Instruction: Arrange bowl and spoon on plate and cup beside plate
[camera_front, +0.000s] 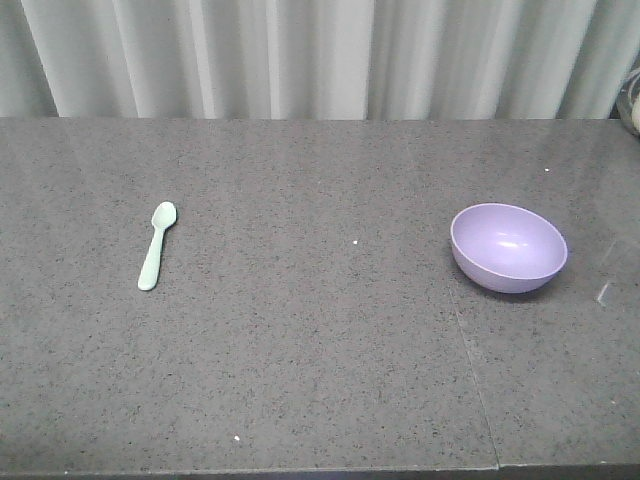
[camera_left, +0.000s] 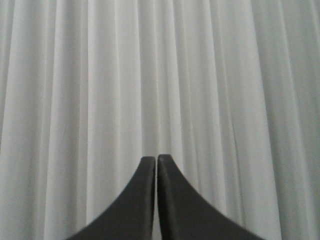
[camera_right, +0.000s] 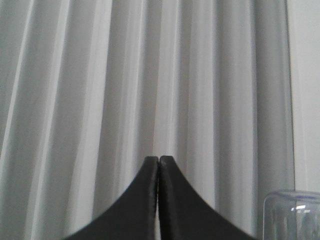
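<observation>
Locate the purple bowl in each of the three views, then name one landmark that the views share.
Exterior front-facing: the bowl sits on the grey table, right of centre.
Left wrist: not in it; only the shut left gripper and curtain.
Right wrist: not in it; the shut right gripper and a clear container at lower right.
Shared landmark: the pale pleated curtain, in all three.

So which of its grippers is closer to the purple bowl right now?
Unclear; probably the right. The bowl sits right of centre on the table, but both the left gripper and right gripper face the curtain, shut, with no bowl in their views.
</observation>
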